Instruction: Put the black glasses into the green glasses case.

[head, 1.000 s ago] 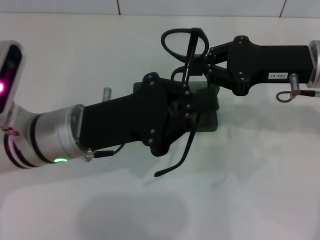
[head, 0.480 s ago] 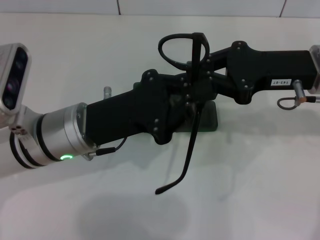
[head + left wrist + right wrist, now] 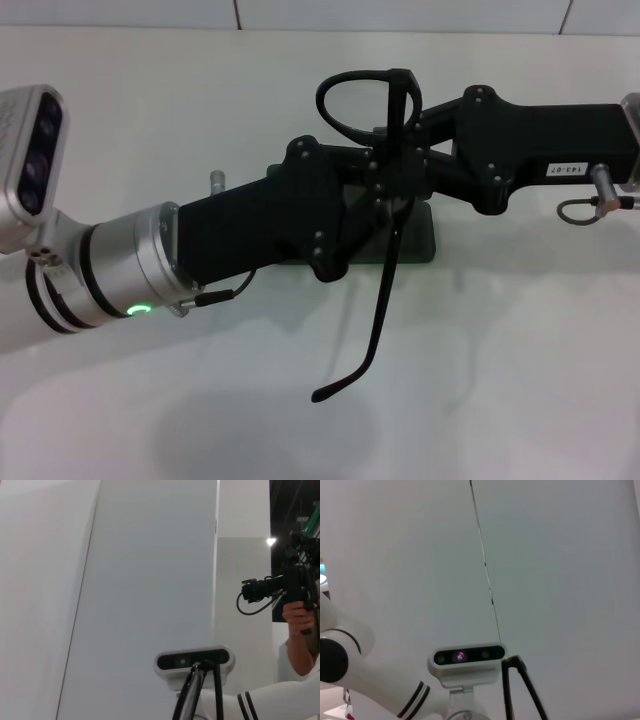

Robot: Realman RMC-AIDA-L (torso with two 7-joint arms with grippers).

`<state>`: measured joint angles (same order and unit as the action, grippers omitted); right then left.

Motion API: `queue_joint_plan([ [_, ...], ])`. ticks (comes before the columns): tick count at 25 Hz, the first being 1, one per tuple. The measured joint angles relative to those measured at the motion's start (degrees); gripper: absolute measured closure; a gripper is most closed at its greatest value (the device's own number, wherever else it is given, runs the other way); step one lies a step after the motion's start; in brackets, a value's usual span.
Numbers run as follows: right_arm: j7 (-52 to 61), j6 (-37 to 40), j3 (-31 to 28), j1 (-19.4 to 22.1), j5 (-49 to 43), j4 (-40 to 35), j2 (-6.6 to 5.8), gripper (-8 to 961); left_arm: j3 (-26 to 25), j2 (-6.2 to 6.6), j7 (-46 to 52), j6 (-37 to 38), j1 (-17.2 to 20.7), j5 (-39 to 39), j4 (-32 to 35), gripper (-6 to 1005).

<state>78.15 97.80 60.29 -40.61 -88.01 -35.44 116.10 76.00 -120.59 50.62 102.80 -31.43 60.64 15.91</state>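
Taking the green glasses case [image 3: 428, 238] as the mark, the left gripper [image 3: 372, 205] comes in from the case's left side, its black body stretched over most of the case so that only the right end and a strip of dark green edge show beneath it. Its fingers meet the frame of the black glasses [image 3: 375, 170] right above the case, but whether they are clamped on it or merely alongside, I cannot tell. The glasses are held up off the white table [image 3: 500, 380], standing on edge: one lens loop rises on the far side of the case, and one long temple arm hangs down past the near edge of the case, its curved tip ending well clear of it over bare table. To the right of the case, the right gripper [image 3: 405, 135] reaches in, its fingers closed on the glasses at the bridge of the frame, just above the case's far right corner. In the left wrist view the thin black frame [image 3: 197, 692] shows against the wall.
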Motion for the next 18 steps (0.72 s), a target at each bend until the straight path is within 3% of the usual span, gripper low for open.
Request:
queue_joint_plan([
  [12, -0.88, -1.64, -0.62, 0.71, 0.54, 0.08, -0.06, 868, 0.22, 0.08, -0.83, 2.57, 0.39, 0.03, 0.0, 970],
  [18, -1.23, -1.09, -3.63, 2.51, 2.39, -0.38, -0.87, 868, -0.03, 0.84, -2.66, 5.8, 2.11, 0.43, 0.02, 969],
])
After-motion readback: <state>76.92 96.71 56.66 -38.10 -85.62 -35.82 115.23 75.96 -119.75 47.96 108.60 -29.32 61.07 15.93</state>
